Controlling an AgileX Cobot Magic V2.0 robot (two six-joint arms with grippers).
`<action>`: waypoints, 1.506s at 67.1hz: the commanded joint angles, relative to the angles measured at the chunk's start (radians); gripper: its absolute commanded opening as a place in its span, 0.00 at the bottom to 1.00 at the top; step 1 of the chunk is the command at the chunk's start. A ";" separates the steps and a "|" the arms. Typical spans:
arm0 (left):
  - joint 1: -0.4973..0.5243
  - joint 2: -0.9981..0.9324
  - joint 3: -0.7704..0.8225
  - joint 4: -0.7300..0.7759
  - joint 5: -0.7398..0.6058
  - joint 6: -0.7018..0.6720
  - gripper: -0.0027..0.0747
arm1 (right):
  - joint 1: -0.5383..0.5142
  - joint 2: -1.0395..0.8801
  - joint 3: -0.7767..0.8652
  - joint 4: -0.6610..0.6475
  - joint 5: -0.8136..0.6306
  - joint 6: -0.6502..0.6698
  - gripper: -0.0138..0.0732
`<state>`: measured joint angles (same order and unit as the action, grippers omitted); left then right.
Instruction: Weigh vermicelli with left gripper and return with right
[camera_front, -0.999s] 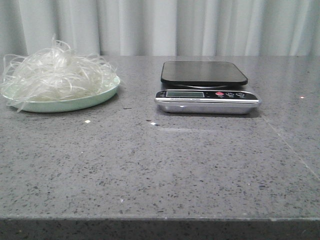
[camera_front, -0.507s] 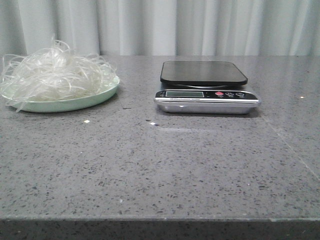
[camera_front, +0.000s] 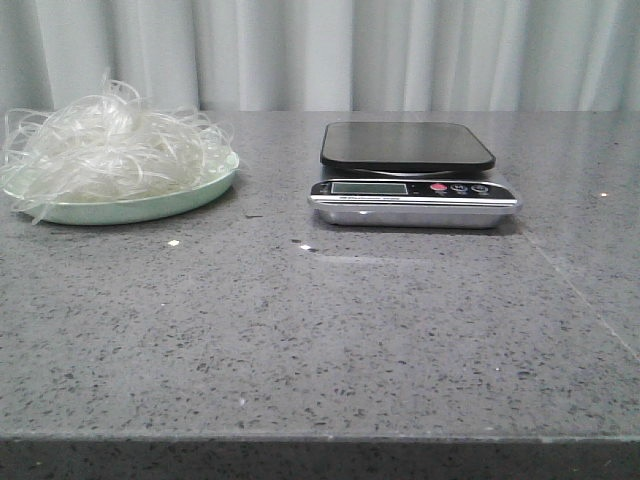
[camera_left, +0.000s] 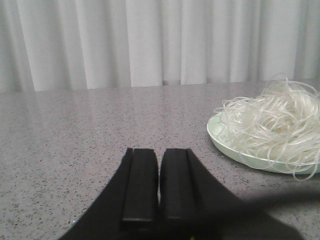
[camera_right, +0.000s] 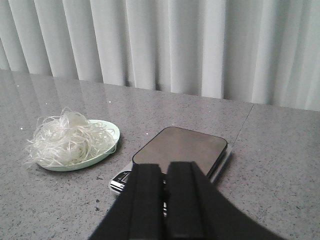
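Note:
The vermicelli (camera_front: 110, 145), a fluffy whitish tangle of glass noodles, lies heaped on a pale green plate (camera_front: 185, 201) at the far left of the table. It also shows in the left wrist view (camera_left: 272, 122) and the right wrist view (camera_right: 67, 140). A kitchen scale (camera_front: 410, 175) with a bare black platform stands right of centre. My left gripper (camera_left: 159, 152) is shut and empty, some way from the plate (camera_left: 225, 147). My right gripper (camera_right: 165, 167) is shut and empty, near the scale (camera_right: 182, 147). Neither gripper shows in the front view.
The grey speckled stone table (camera_front: 320, 330) runs to a front edge near the bottom of the front view. White curtains (camera_front: 330, 50) hang behind the table. The scale's display and buttons (camera_front: 415, 188) face the front.

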<state>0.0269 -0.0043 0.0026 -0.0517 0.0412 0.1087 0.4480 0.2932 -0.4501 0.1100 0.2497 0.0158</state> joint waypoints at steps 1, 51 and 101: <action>0.001 -0.022 0.007 -0.005 -0.086 -0.009 0.20 | -0.005 0.007 -0.025 -0.008 -0.080 -0.009 0.36; 0.001 -0.022 0.007 -0.005 -0.086 -0.009 0.20 | -0.395 -0.057 0.244 -0.022 -0.250 -0.010 0.36; 0.001 -0.019 0.007 -0.005 -0.086 -0.009 0.20 | -0.402 -0.320 0.470 -0.017 -0.479 -0.010 0.36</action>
<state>0.0269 -0.0043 0.0026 -0.0517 0.0392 0.1069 0.0505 -0.0105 0.0271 0.0933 -0.1450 0.0123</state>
